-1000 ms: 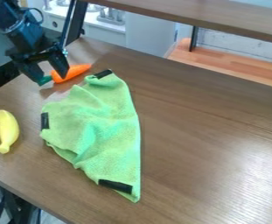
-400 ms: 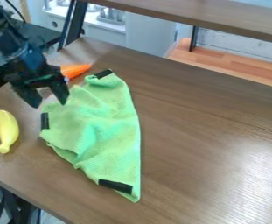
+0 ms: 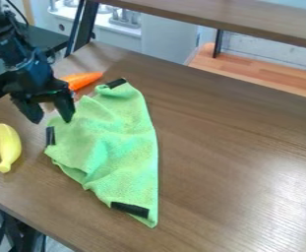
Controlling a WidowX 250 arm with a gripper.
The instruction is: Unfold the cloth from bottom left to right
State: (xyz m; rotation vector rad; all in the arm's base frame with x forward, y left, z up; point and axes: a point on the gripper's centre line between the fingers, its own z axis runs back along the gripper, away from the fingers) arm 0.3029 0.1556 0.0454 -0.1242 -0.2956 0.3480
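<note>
At the upper left, my gripper (image 3: 51,121) hangs open over the upper left edge of the cloth, with nothing visible between its fingers. The green cloth (image 3: 115,142) lies folded and wrinkled on the left half of the table, roughly a triangle narrowing toward its bottom right point. Black patches mark it at the top, on the left edge and near the bottom tip. The left patch (image 3: 50,136) is just below the gripper's right finger. Whether the gripper touches the cloth I cannot tell.
A yellow banana (image 3: 8,146) lies left of the cloth. The orange carrot (image 3: 83,79) is behind the gripper, partly hidden by it. A raised wooden shelf (image 3: 247,19) crosses the top. The brown table (image 3: 234,147) extends to the right.
My gripper has moved down from above the carrot's green end to the cloth's upper left edge, staying open. The cloth, banana and carrot have not visibly moved.
</note>
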